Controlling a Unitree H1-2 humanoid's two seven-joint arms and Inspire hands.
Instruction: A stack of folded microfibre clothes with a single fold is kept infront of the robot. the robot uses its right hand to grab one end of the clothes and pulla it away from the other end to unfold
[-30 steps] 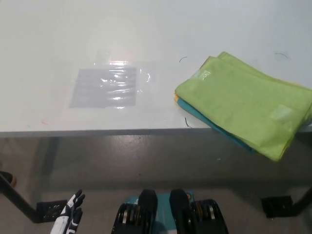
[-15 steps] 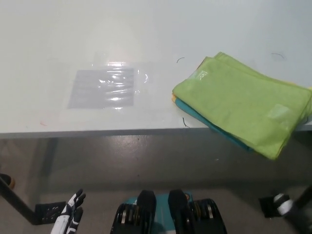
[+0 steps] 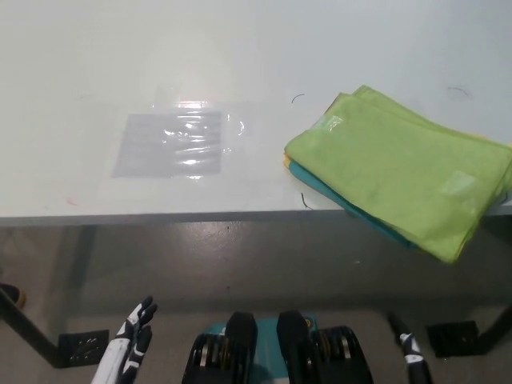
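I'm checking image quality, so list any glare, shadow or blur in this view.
Head view: bright glare on the clear plastic sheet; white table evenly lit; floor under its edge in shadow; green cloth sharp; right robot hand small and slightly blurred.

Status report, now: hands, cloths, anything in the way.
Left robot hand low, open, holding nothing. Right robot hand low, grip unclear. Cloth stack folded, untouched, overhanging table edge. Plastic sheet lies left, clear of path.

White left robot hand (image 3: 128, 346) shows black panels between fingers.

head view | steeply down, from above | table (image 3: 240, 48) edge, floor below
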